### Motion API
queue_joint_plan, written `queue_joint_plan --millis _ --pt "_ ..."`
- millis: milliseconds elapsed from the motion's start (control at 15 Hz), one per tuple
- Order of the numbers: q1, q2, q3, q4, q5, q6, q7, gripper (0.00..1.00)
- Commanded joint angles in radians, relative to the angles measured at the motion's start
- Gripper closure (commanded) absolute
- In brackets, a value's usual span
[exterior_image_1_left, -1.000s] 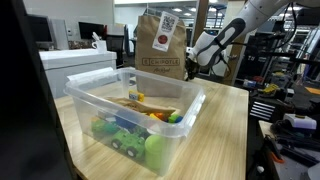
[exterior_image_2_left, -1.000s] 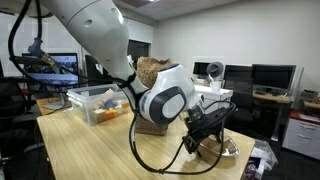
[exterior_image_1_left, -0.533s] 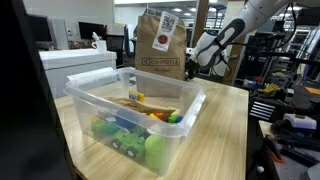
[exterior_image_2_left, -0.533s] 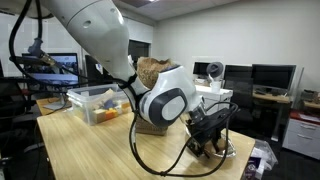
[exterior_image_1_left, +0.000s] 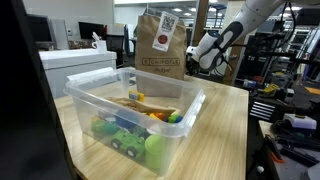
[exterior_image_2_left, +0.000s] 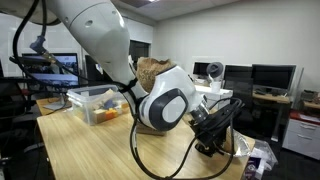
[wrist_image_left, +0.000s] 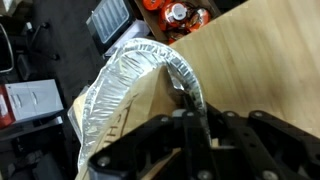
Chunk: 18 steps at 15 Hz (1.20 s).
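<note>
One wooden table (exterior_image_1_left: 225, 130) carries everything. Over its far end the white Franka arm (exterior_image_2_left: 100, 35) bends down, and its bulky wrist hides most of the grip in an exterior view. A clear plastic bin (exterior_image_1_left: 100, 100) of green toys (exterior_image_1_left: 130, 140) sits well apart from the gripper, with a brown paper bag (exterior_image_1_left: 160, 45) upright between them. At the table's edge lies a crinkled foil tray (wrist_image_left: 125, 75). The gripper (wrist_image_left: 192, 118) is clenched on the tray's rim, fingers pinched together over the foil.
</note>
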Motion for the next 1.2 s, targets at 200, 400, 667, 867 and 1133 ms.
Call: queue_joint_plan --millis 200,400,667,867,1133 --pt "0.314 0.014 -0.382 -0.025 0.083 0.229 0.196 0.97" --pt "0.507 0.039 -0.591 -0.043 0.205 0.257 0.242 0.96" --pt "0.792 0.057 -0.852 -0.107 0.36 0.185 0.273 0.97" --pt "0.945 0.057 -0.972 -0.143 0.425 0.12 0.294 0.97" --pt "1.082 0.051 -1.101 -0.172 0.322 -0.007 0.418 0.97"
